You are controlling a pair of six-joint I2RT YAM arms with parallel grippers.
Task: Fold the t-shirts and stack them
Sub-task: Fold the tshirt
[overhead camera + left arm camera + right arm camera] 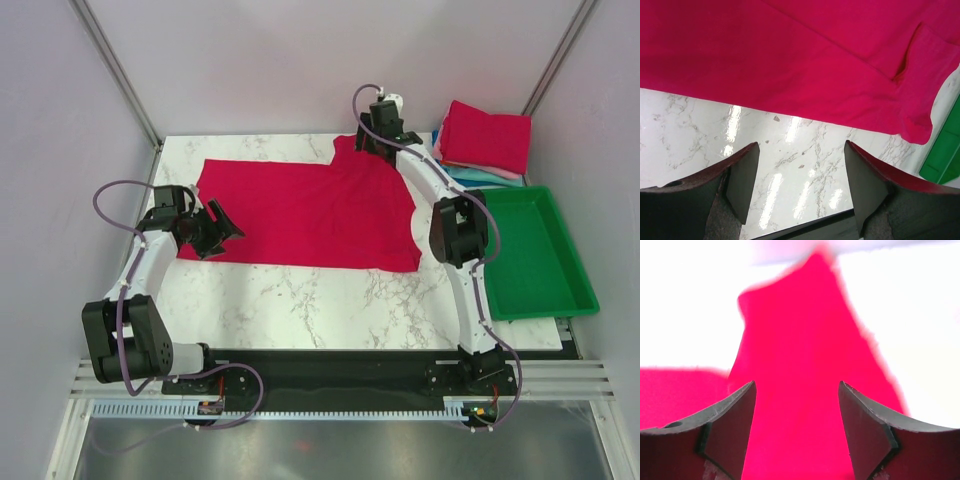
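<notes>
A: Left gripper (pixel 214 230) is hovering, jaws spread wide and empty, beside the near-left corner of the red t-shirt (pixel 310 212). Right gripper (pixel 381 128) is gaping too, over its far sleeve.

B: It's lying flat across the marble table (pixel 300 300), looking limp and light, so pinching corners is looking best. The folded stack (pixel 486 140) and green tray (pixel 540 255) are sitting off right, not blocking.

left arm (pixel 140 262) and right arm (pixel 428 182): white links, black joint housings, lilac cables (pixel 97 207) looped outside. left gripper (pixel 801 144) and right gripper (pixel 796 383): dark curved fingers (pixel 737 182), worn grainy faces.
</notes>
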